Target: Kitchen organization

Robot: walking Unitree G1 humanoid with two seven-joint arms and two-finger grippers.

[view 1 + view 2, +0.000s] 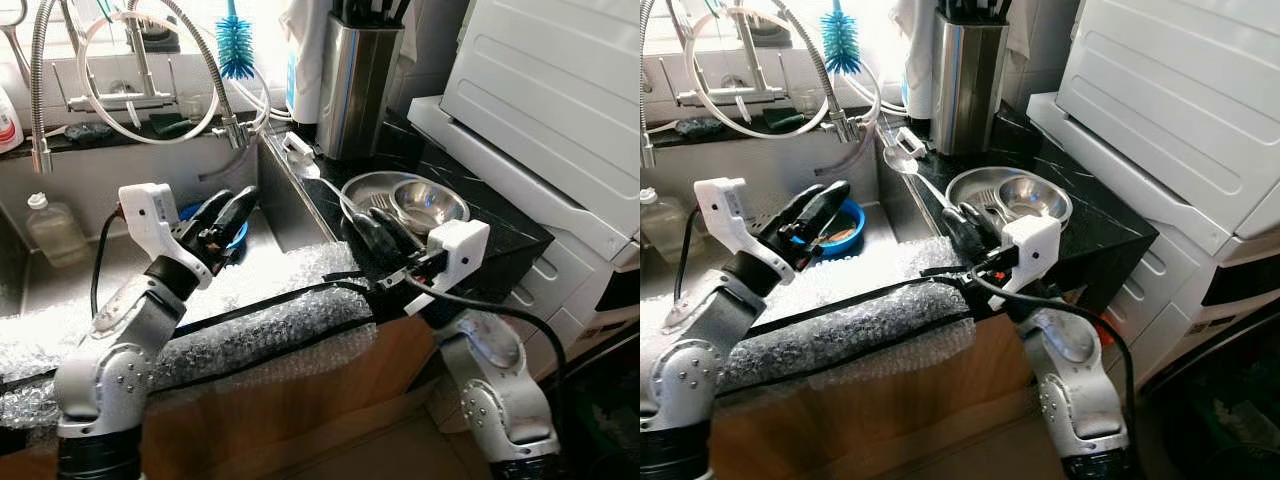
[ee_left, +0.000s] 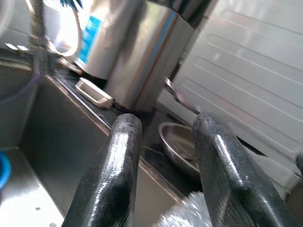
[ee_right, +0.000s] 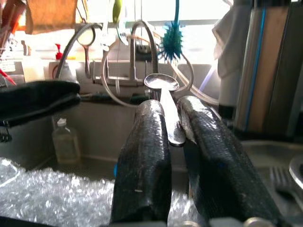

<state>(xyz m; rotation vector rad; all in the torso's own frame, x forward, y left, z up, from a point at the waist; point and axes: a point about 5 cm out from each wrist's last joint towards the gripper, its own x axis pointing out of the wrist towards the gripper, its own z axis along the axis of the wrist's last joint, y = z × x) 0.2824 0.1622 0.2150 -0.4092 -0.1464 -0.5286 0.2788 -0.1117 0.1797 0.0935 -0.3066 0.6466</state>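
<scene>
Item: spoon (image 3: 163,101), clenched in right end effector (image 1: 965,228) just beside steel bowl (image 1: 1008,197). Left end effector (image 1: 228,212): released, empty. Step: carrying. Next, likely: hand over to left end effector.

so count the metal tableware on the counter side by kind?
spoon, held in the right gripper fingers: 1
fork, in the large bowl: 1
large steel bowl: 1
small steel bowl, inside the large one: 1
Total: 4

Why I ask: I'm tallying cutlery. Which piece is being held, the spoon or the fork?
The spoon, clamped by its handle in the right pincer. The fork lies in the steel dish on the counter.
</scene>
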